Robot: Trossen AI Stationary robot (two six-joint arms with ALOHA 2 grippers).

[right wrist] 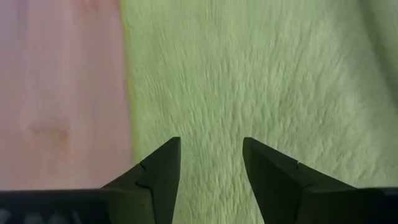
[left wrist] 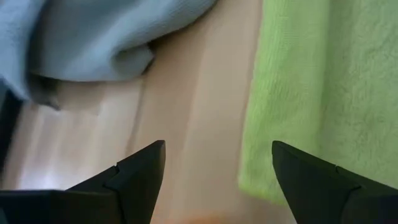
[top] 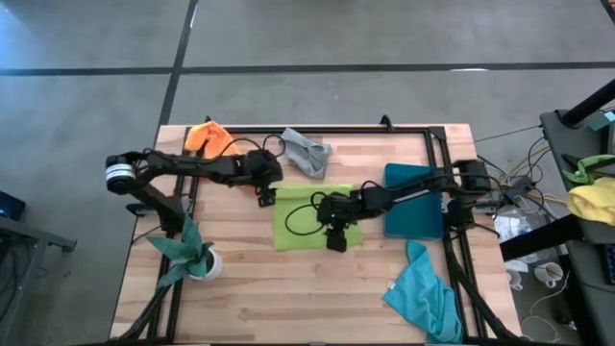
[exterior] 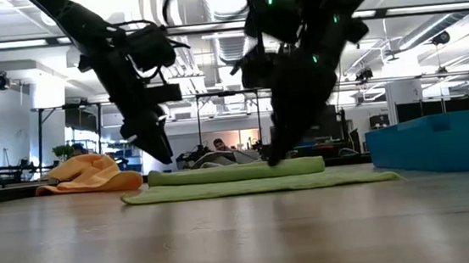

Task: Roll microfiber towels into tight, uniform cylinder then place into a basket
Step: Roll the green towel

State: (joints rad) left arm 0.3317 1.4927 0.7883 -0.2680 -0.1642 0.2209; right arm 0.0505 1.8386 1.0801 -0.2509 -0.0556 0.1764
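Observation:
The lime green towel (top: 312, 219) lies spread on the table's middle. In the low view a thicker band (exterior: 236, 172) runs along the towel behind its flat layer. My right gripper (right wrist: 211, 163) hovers open just over the towel near its near edge (top: 335, 242), pointing down and toward the table's left. My left gripper (left wrist: 217, 165) stands open above bare wood by the towel's far left corner (top: 266, 197), with the grey towel (left wrist: 93, 37) beyond it. The orange towel (top: 211, 137) lies at the far left and the turquoise towel (top: 423, 296) at the near right. The teal basket (top: 413, 202) stands to the right.
A leafy plant in a white pot (top: 190, 255) stands at the near left. A black frame rail (top: 317, 130) runs along the table's far edge and down both sides. Bare wood lies between the green towel and the near edge.

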